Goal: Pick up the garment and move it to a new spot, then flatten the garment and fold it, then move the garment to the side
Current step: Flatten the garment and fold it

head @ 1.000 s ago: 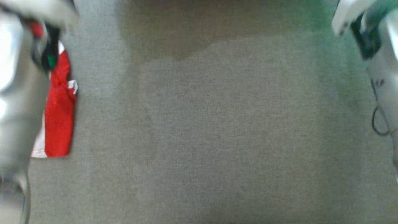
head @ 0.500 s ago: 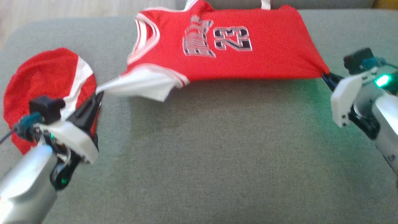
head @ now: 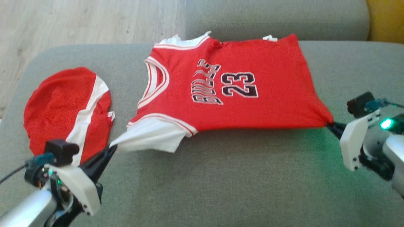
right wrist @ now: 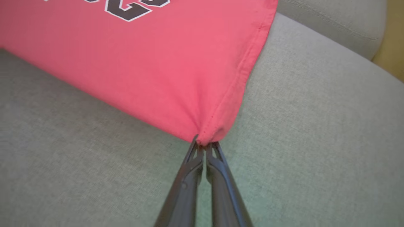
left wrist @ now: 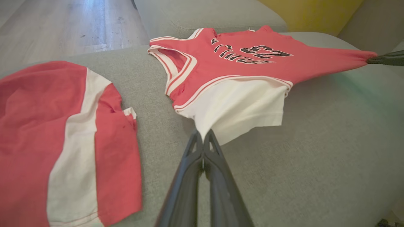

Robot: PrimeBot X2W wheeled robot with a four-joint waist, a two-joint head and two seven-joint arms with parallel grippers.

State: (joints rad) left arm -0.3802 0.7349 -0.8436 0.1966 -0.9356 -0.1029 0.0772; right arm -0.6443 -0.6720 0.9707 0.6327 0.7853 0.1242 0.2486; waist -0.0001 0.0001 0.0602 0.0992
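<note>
- The jersey [head: 240, 91] lies print-up on the sofa cushion [head: 221, 183], in the upper middle of the head view, well apart from the second red-and-white garment [head: 66, 107] at the left.
- The left gripper [head: 112, 148] has its fingers pressed together, pinching the white flap at the jersey's near shoulder corner. The left wrist view shows that cloth drawn to a point at the tips.
- The right gripper [head: 329, 124] has its fingers pinched on the near hem corner, with the fabric puckered right at the tips in the right wrist view.
- This looks like the flattening step, with the near edge pulled taut between the two grips.
- To do it well, draw both corners apart evenly and low, then lay the edge down without slack. An uneven pull would skew the body.
- The white flap at the lower left is turned out and creased, and the far shoulder at the top is bunched. Both want smoothing before any fold.
- The long axis runs left to right across the head view: collar to the left, hem to the right, and the tops of the numerals face left.
</note>
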